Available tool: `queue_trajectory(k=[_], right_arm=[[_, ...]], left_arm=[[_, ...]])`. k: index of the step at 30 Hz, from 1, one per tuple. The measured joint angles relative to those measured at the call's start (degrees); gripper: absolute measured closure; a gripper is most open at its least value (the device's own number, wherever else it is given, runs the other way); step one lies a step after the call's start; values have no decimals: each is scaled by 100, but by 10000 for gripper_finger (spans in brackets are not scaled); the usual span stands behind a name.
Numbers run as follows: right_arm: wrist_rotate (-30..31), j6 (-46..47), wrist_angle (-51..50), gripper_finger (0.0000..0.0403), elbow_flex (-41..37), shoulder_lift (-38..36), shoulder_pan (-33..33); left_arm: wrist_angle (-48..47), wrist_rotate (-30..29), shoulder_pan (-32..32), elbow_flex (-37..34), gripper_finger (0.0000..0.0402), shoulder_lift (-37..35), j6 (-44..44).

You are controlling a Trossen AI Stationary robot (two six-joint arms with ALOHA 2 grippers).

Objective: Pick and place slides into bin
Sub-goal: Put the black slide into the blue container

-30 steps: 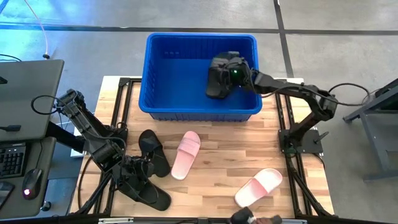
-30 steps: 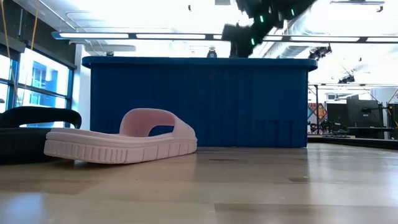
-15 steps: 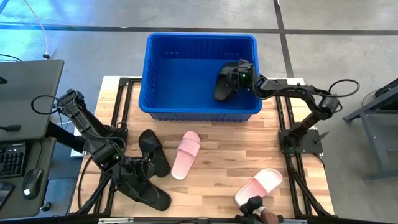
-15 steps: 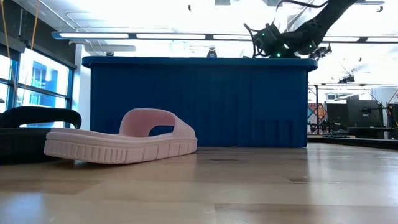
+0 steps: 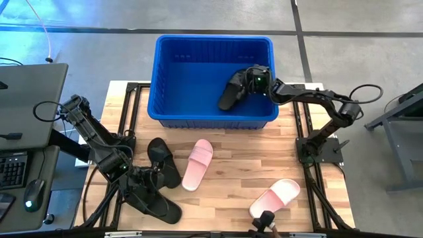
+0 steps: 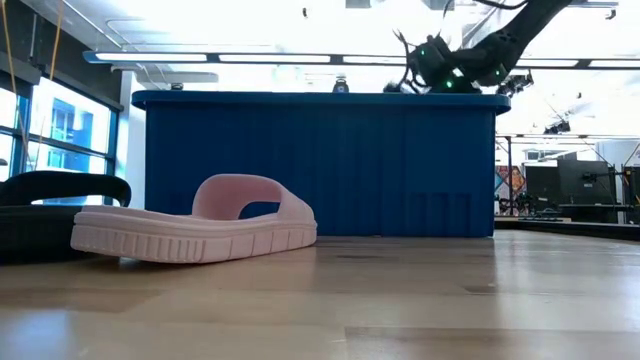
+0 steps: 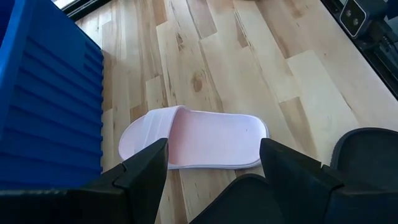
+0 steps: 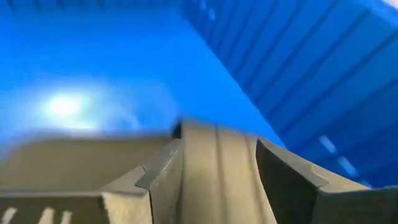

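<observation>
The right gripper [image 5: 248,82] is inside the blue bin [image 5: 173,116], near its right wall, and its fingers are spread apart with a black slide [image 5: 230,94] between them, just being let go above the bin floor. The left gripper [image 5: 142,180] hovers near the front left corner of the tabletop [image 5: 231,165], its fingers wide open over a black slide [image 5: 158,203]. Another black slide [image 5: 164,160] and a pink slide [image 5: 197,163] lie near the middle, and a second pink slide [image 5: 275,198] lies at the front right edge.
</observation>
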Motion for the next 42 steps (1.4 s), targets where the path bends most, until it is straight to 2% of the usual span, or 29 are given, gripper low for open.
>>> queue_trajectory(k=[6, 10, 18, 23, 26, 32, 37, 42], right_arm=[[-100, 395, -31, 206, 616, -177, 449], [-248, 430, -189, 206, 1118, -358, 937], [-976, 653, -445, 206, 1703, -430, 2147], [-948, 665, -585, 206, 1703, -430, 2808], [-933, 815, -744, 206, 1704, -429, 3138], [-869, 857, -1164, 206, 1703, -427, 3667], [-424, 858, -1546, 206, 1703, -427, 3989], [-254, 1244, -1881, 206, 1703, -425, 4260]], left_arm=[[-18, 1, 0, 0, 158, -1, -33], [-271, 189, 2, 0, 158, 138, -446], [-1610, 380, 3, -2, 158, 1075, -2590], [-2525, 716, 148, -2, 158, 1743, -4160], [-2699, 818, 213, -4, 158, 2057, -4795], [-2695, 804, 431, 0, 158, 2460, -5316], [-2964, 800, 703, 0, 158, 2780, -5502], [-3132, 974, 1037, 0, 158, 3137, -5505]])
